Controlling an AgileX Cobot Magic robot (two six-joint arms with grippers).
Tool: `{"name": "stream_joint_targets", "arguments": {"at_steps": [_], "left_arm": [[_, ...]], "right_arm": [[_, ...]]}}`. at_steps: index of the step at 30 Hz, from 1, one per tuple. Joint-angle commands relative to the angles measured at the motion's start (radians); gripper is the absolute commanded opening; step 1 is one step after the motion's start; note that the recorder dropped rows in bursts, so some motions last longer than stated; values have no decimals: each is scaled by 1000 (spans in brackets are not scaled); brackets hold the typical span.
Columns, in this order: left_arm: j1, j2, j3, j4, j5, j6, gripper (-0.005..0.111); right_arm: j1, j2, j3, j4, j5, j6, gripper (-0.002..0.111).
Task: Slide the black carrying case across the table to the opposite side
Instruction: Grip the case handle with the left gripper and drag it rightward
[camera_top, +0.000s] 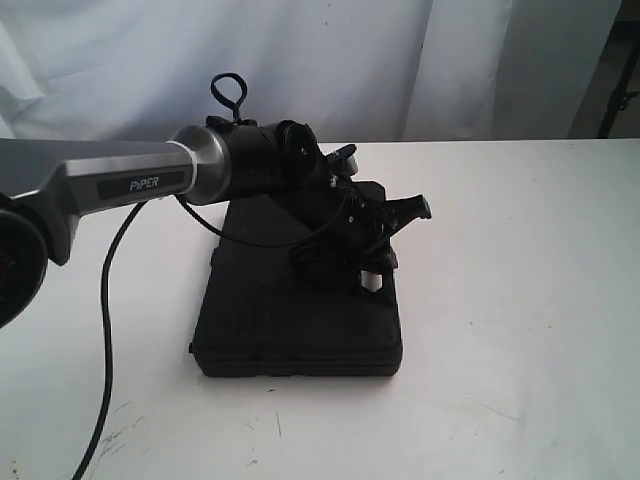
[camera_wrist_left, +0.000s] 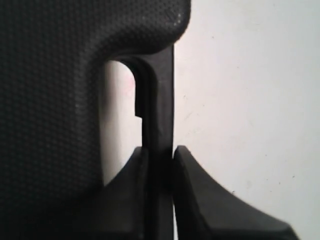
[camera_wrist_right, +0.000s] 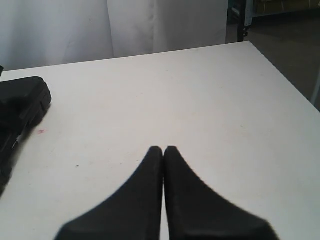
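Reaching in from the left, the left arm (camera_top: 110, 185) stretches over the case (camera_top: 290, 325). The case lies flat near the middle of the bench (camera_top: 520, 320), with its handle edge turned to the right in the exterior view. At that edge the left tool (camera_wrist_left: 161, 155) is narrow — it pinches the thin bar of the handle (camera_wrist_left: 159, 95), one finger down through the slot (camera_wrist_left: 117, 125) and the other outside the case. Right of the case the bench shows only a small red speck (camera_wrist_right: 41, 131), just beside the case's corner. Farther right, the right tool (camera_wrist_right: 163, 150) hangs above the bench with its fingers pressed together on nothing, well apart from the case.

The step in hand seems to be the slide itself, drawn by the handle. To do it well, I would grip firmly and pull low and level along the bench — any lift at the handle would tip the case onto its far edge. Pulling square to the handle should stop the case swinging round the pinch. The right tool is best held out of the path.
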Motion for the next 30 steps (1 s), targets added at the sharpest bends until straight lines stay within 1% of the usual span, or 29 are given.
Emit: {"name": "stream_joint_targets", "arguments": {"at_steps": [1,5,18,20,22,25,26,30], "left_arm": [[-9,5,-13,-111,-39,50,0],[-22,9,-13,-137,-50,77,0],[-23,9,-13,-158,-88,100,0],[-23,9,-13,-158,-93,100,2],[-23,9,-13,-158,-93,102,7],[-23,9,-13,-158,-83,115,18],[-22,9,-13,-158,-78,133,24],[-19,9,-13,-135,-51,160,38]], "right_arm": [[-3,-6,1,8,-13,-1,0],[-3,-6,1,8,-13,-1,0],[-3,-6,1,8,-13,-1,0],[-3,-6,1,8,-13,-1,0],[-3,-6,1,8,-13,-1,0],[-3,-6,1,8,-13,-1,0],[-3,-6,1,8,-13,-1,0],[-3,-6,1,8,-13,-1,0]]}}
